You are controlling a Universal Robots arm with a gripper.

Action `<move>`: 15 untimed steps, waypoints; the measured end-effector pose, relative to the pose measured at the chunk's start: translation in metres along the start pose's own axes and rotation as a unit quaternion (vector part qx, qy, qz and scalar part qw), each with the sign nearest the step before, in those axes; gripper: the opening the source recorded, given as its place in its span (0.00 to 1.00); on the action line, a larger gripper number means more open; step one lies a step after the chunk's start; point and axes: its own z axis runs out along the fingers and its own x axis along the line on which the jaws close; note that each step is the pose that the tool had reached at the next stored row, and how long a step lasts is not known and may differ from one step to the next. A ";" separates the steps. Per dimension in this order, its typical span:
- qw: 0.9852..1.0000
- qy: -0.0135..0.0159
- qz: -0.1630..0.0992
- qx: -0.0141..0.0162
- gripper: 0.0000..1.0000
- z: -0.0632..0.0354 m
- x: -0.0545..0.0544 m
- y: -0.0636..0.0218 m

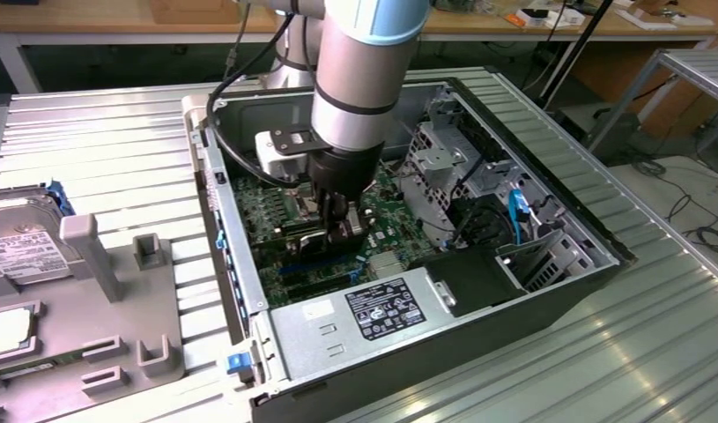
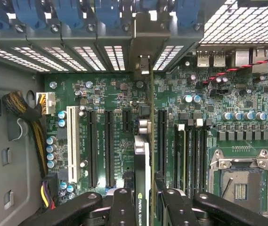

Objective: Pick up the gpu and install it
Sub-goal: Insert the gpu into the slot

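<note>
So your dark two-fingered gripper (image 1: 341,231) is down inside the open black-and-silver tower computer case (image 1: 547,189). The jaws are pinched in narrow on the gpu (image 2: 142,150), that thin flat card with a black face on a green board, with one of the black fingers (image 2: 122,209) on each side of it. In the wrist view you're looking at the gpu edge-on. It stands upright over the green motherboard (image 2: 115,94), right beside the long black expansion slots (image 2: 92,146), and its silver metal bracket (image 2: 143,44) sits up against the vented back wall of the case. Can't tell if the bottom edge is fully down in a slot. On the exterior view's left, the silver boxy hard drive (image 1: 18,245) sits by a grey plastic holder (image 1: 123,300), well apart from the case.
</note>
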 end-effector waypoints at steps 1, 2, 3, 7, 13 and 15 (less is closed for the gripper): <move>1.000 0.000 0.000 0.000 0.27 0.0000 0.000 0.0000; 1.000 0.000 0.000 0.000 0.27 0.0001 0.000 0.0000; 1.000 0.000 0.000 0.000 0.27 0.0002 0.000 0.0000; 1.000 0.000 0.000 0.000 0.34 -0.0144 0.000 0.0003; 1.000 0.000 0.000 0.000 0.34 -0.0442 0.000 0.0011; 1.000 0.000 0.000 0.000 0.20 -0.0442 0.000 0.0011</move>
